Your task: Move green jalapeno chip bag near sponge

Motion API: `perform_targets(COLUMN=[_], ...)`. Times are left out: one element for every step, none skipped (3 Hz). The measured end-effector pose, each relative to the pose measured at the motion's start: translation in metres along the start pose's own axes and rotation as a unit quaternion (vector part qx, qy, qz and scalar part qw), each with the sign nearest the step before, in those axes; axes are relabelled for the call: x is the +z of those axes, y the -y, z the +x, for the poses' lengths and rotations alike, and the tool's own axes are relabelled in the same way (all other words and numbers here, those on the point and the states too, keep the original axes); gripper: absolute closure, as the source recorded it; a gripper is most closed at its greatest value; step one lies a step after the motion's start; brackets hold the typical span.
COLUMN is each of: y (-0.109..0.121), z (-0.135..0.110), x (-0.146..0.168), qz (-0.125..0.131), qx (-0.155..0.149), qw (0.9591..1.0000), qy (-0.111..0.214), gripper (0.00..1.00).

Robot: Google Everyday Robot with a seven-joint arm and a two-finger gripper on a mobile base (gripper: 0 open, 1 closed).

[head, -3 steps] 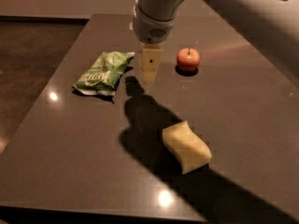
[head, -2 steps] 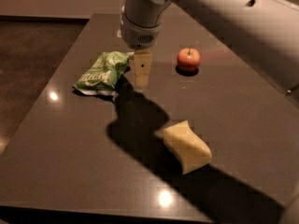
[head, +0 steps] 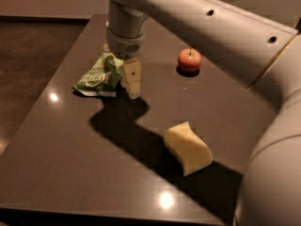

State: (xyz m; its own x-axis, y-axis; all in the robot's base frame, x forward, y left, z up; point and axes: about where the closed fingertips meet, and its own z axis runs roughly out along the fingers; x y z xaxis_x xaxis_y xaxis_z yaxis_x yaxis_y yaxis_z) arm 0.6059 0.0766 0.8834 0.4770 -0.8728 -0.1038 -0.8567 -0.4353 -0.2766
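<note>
As we see it, end effector (head: 128, 79): grip we cannot tell
Chip bag (head: 97, 76): just beside it
Sponge (head: 188, 147): well apart

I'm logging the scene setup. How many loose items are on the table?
3. The chip bag lies far left, with the end effector at its right edge; the apple far back; the sponge near the front. The arm may hide more.

The dark worktop (head: 70, 164) carries a green jalapeno chip bag (head: 97, 76), an apple (head: 189, 60) and, well apart, a sponge (head: 188, 147). The gripper (head: 129, 86) hangs just beside the bag.
</note>
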Motion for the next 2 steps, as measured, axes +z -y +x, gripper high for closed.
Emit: perform_targets(y=[0.005,0.008], z=[-0.017,-0.027], x=[0.014,0.023], qz=[-0.012,-0.028], qx=[-0.028,-0.042], qw=[0.9995,0.9987], qy=[0.006,0.009], gripper=[0.0,0.22])
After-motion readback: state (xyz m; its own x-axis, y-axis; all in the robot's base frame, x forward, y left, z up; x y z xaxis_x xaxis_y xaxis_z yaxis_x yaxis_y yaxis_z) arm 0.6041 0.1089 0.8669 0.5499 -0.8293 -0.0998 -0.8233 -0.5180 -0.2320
